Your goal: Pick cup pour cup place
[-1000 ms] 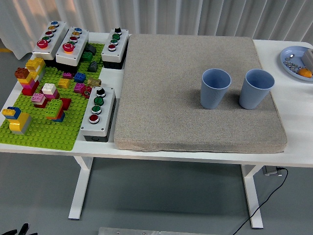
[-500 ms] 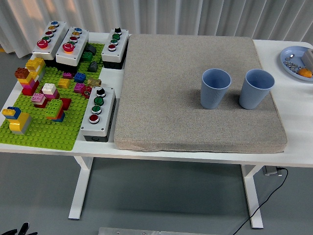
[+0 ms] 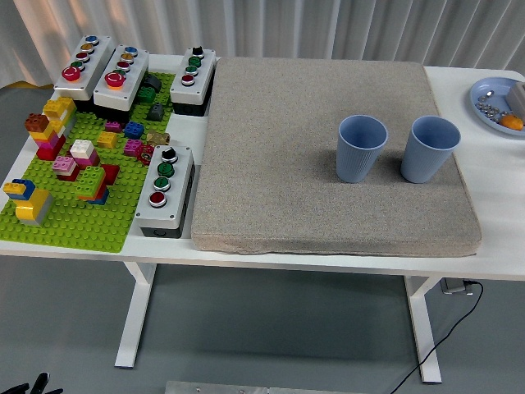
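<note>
Head view, looking down over the white worktop [image 3: 492, 176]. We see two blue cups standing upright on a grey-brown mat [image 3: 328, 123] that covers the middle of the worktop. The left cup [image 3: 362, 148] and the right cup [image 3: 429, 148] stand side by side near the mat's right edge, close together but apart, both with open mouths up; we cannot tell whether either holds anything.

At the far right edge lies a pale blue plate [image 3: 492, 111], partly cut off, carrying small metal pieces and an orange object [image 3: 512, 122].

To the left of the mat sits a green brick baseplate [image 3: 78, 222] with coloured toy bricks stacked on it. Grey button boxes stand around it: two at the far left corner [image 3: 102, 70], one [image 3: 194, 74] just beside the mat's far left corner, and one [image 3: 165, 189] touching or nearly touching the mat's left edge.

At the bottom left corner we note a small dark part [image 3: 33, 386], the tips of our left gripper's fingers. The rest of the left hand and the whole right hand are out of view, so we cannot tell the state of the fingers.
</note>
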You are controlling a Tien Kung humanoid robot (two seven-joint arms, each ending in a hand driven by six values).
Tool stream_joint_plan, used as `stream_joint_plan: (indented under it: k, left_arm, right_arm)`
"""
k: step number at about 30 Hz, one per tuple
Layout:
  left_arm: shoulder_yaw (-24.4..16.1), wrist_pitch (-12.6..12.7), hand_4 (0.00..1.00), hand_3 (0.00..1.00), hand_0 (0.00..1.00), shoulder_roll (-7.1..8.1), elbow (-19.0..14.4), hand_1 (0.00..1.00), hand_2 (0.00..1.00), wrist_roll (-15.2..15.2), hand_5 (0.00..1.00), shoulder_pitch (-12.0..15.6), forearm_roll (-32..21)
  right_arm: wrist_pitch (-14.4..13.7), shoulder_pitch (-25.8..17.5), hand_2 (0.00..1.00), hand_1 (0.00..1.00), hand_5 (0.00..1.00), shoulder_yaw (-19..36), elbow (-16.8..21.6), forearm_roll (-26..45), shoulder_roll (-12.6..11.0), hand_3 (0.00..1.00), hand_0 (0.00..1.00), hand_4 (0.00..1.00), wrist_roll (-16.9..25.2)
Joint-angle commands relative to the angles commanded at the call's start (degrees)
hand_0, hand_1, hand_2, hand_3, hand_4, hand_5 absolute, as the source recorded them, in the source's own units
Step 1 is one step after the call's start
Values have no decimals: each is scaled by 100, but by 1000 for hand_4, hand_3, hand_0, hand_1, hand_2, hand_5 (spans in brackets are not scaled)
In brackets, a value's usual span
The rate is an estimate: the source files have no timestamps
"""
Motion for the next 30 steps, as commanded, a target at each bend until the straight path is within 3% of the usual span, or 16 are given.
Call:
stream_joint_plan:
  k: [8,18,30]
  left_arm:
    - [-26,52,497,650,720,3,0,663,735,7,983,34,-49]
    - [-631,237,495,651,690,-146,0,694,735,3,987,41,84]
    - [-586,311,494,652,652,-171,0,726,739,-60,987,101,-192]
  right_arm:
    - [4,-1,781,804,995,-9,7,-6,8,801,924,765,-3]
    - [4,-11,780,803,994,-51,8,-5,10,801,923,763,6]
    - [5,-21,780,804,990,-116,9,-4,30,801,924,758,5]
